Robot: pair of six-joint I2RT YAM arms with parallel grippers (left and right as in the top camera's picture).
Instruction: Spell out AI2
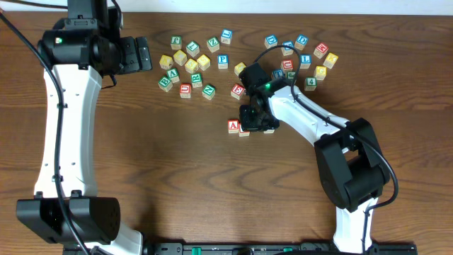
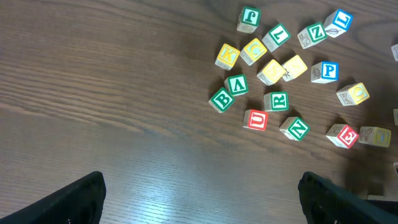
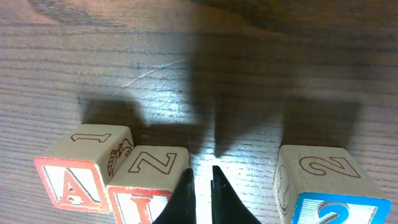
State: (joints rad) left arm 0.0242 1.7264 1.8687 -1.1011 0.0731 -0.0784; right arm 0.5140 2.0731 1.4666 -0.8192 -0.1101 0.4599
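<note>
Wooden tabletop (image 1: 177, 177): brown, carries everything; no containers in view.
Left arm (image 1: 67, 120): runs down the left of the overhead frame, well apart from the row.
Right arm (image 1: 311, 131): reaches from lower right to frame centre, and is the nearer one.
Loose blocks (image 1: 191, 60): scattered across the upper middle.
Left claw (image 2: 202, 202): fingers spread wide, empty, over bare wood.
Right claw (image 3: 200, 183): tips pinched nearly together, gripping nothing, low in the gap between blocks.
A block (image 3: 78, 168): lower left of the wrist frame, touching the I block.
I block (image 3: 146, 180): just left of the claw tips.
2 block (image 3: 323, 186): right of the claw, apart from I; the row's axis runs left to right.
Next move, likely: open the right claw and raise it.
</note>
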